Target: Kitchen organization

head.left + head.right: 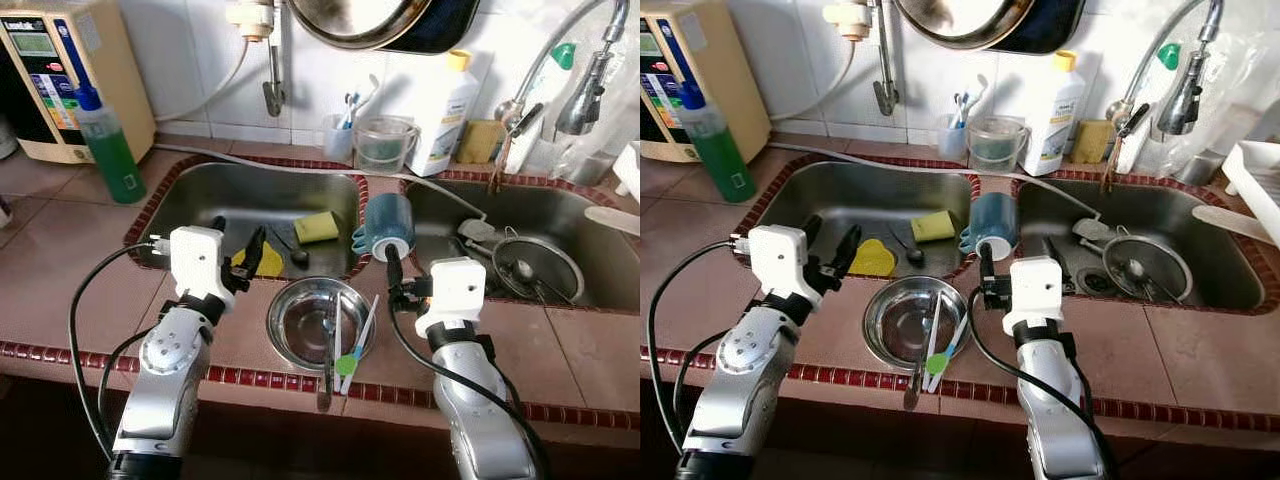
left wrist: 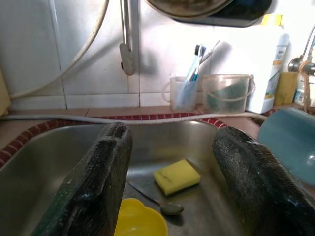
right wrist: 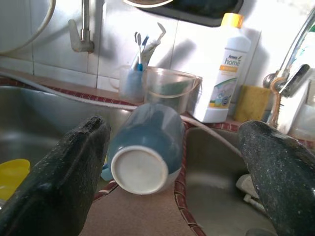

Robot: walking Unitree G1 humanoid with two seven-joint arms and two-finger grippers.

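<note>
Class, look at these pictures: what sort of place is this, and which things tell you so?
Most likely a home kitchen's washing-up area: a double steel sink set in a tiled counter, a yellow sponge in the basin, and a blue mug on the divider.

sinks [image 1: 250, 190]: brushed steel | bowl [image 1: 300, 318]: shiny metal | mug [image 3: 147, 142]: glossy, perhaps ceramic

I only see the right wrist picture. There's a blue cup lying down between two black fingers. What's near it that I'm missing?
Observer: A steel bowl sits on the counter in front of the blue cup, with utensils in it.
Operator: Where's the other arm?
Observer: The left tool hovers open at the front edge of the left sink, above a yellow dish.
Operator: What's in the right sink?
Observer: A round metal strainer lies there with a spoon on it.
</note>
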